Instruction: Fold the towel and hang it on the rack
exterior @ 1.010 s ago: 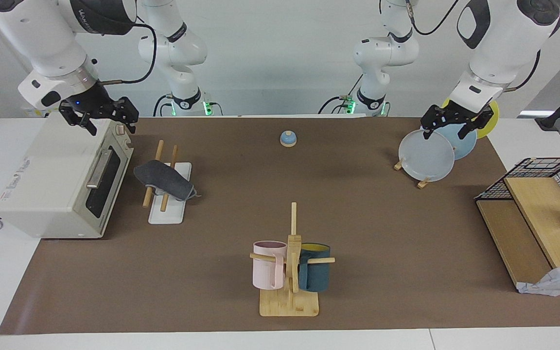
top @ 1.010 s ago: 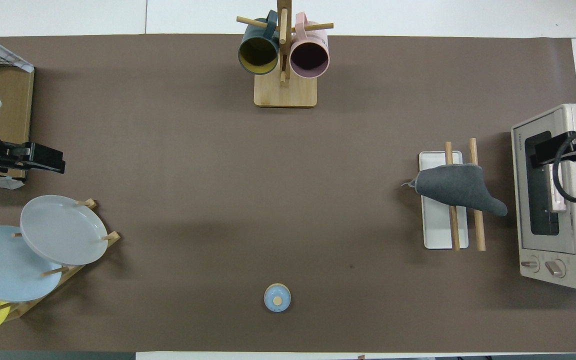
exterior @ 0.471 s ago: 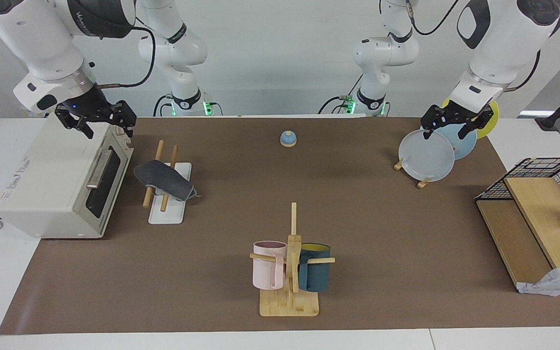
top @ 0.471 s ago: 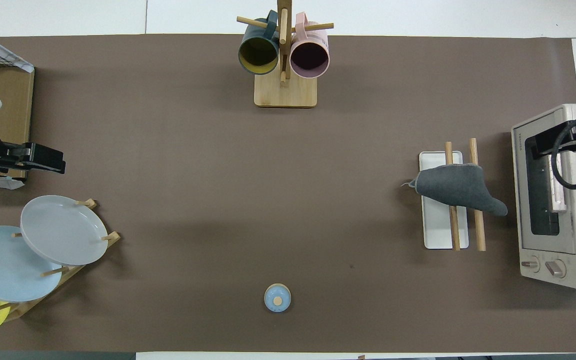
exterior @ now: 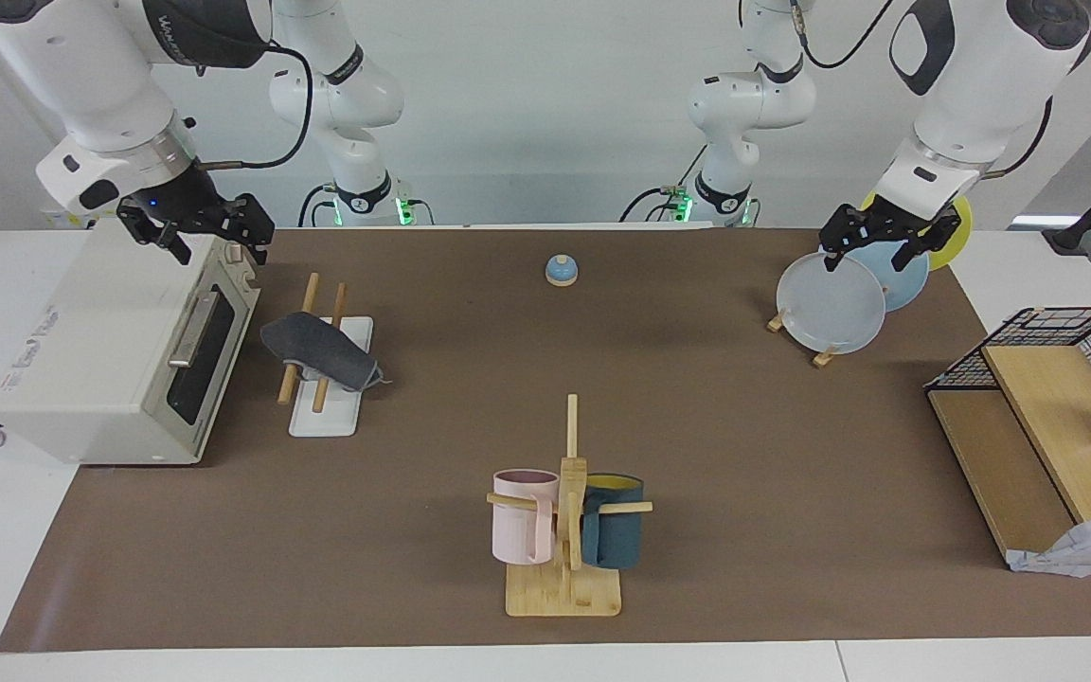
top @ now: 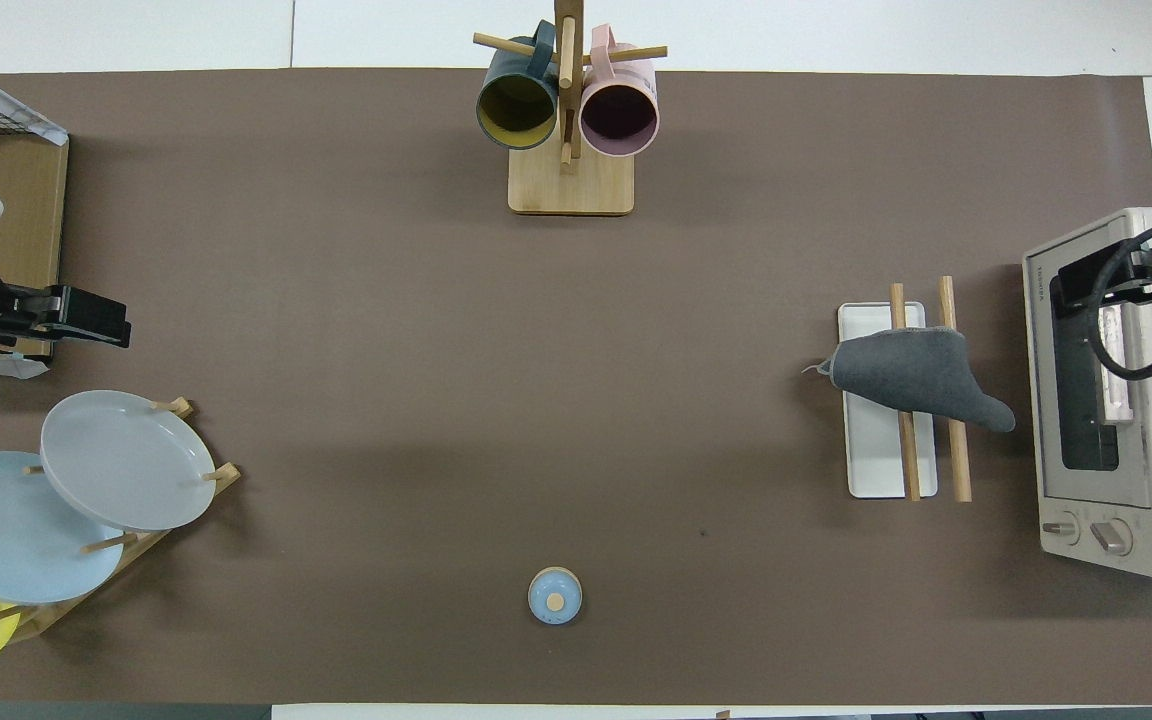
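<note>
Dark grey, the folded towel lies draped over the rack's two wooden rods, left of centre. The right gripper, fingers spread and empty, has shifted only slightly above the toaster oven, upper left. The left gripper, released, waits over the plates. Hanging looks done.
</note>
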Controlling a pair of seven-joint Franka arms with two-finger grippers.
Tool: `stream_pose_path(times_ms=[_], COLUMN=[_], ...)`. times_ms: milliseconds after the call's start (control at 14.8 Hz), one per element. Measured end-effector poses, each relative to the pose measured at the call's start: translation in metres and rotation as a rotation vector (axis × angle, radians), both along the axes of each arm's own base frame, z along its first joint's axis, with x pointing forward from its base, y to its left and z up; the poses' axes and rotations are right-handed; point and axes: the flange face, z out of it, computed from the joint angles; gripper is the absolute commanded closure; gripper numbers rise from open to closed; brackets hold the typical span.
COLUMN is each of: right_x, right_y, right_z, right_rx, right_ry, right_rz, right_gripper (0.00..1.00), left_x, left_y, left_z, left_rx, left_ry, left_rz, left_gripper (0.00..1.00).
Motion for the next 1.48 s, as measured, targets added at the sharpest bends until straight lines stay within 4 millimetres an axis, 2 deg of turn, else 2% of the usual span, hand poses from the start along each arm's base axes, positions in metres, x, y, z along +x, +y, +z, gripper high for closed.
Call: stream_pose_path(times_ms=[202, 1010, 1481], right_x=[0.000, 0.001, 0.004], right_y=[0.007, 0.005, -0.014], right_z=[0.005, 0.007, -0.010], right_rx=[0.000, -0.013, -0.014], right_ry=[-0.012, -0.023, -0.022], right_rz=[0.011, 0.008, -0.024], right_gripper=[0.00, 0.00, 0.00], left_x=[0.000, 0.000, 0.000], left_y=[0.000, 0.000, 0.000], left_z=[0.000, 0.000, 0.000], left_rx=[0.000, 0.000, 0.000], left_ry=[0.000, 0.000, 0.000], left_rz=[0.000, 0.000, 0.000], left_gripper=[0.00, 0.00, 0.00])
